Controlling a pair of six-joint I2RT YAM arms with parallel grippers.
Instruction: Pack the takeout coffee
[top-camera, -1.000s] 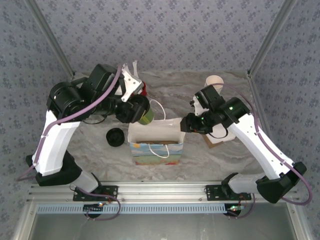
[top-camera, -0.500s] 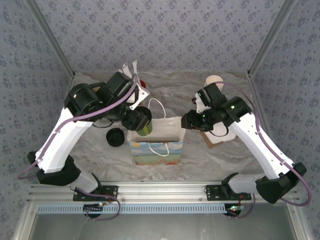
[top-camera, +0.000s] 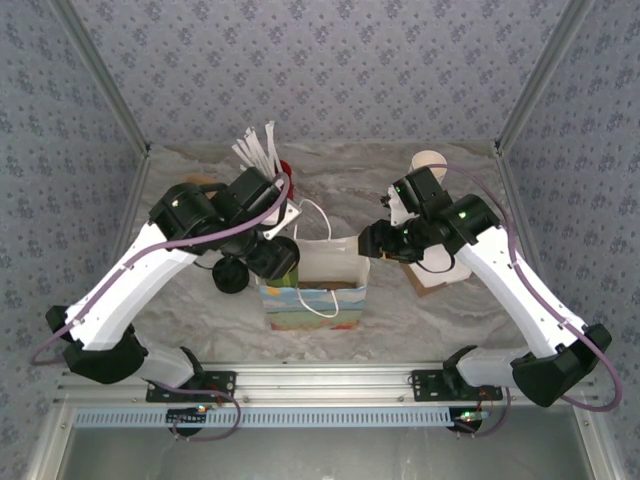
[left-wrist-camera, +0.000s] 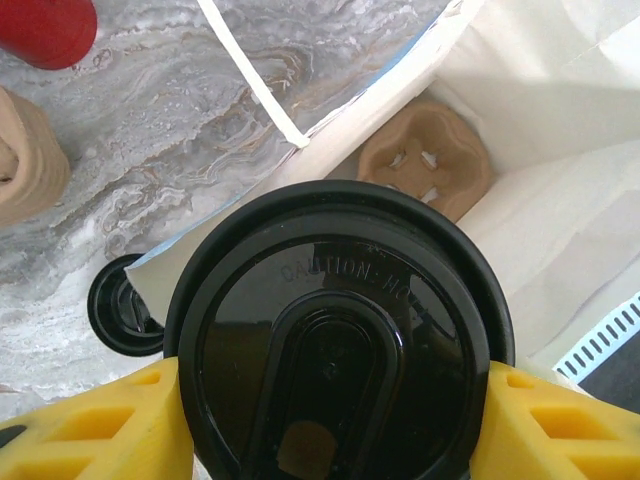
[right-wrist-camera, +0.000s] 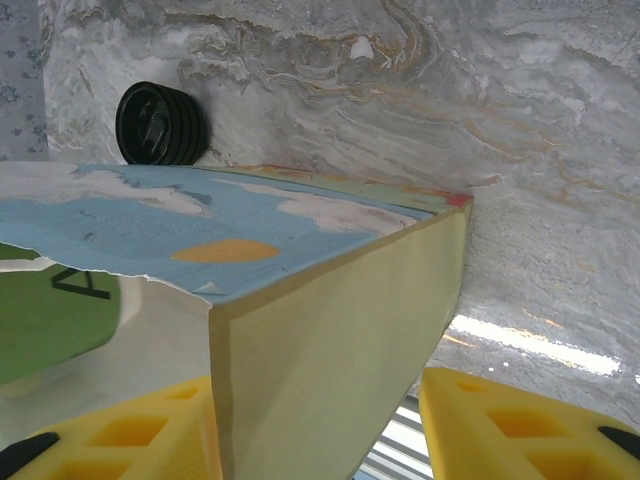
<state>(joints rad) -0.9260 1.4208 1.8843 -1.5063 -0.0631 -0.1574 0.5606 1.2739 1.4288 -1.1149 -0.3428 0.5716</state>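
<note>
left jaws on takeout coffee — lid up, base toward gift bag

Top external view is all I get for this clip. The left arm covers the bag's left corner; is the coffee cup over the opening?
Observer: Partly. On the left wrist camera the takeout coffee, clamped in the left gripper, has its black lid overlapping the left rim of the gift bag.
Operator: Anything inside the bag?
Observer: A brown pulp cup carrier lies on its bottom.
Operator: And the right gripper?
Observer: On the right wrist camera the right gripper has its yellow fingers apart, astride the bag's corner.
</note>
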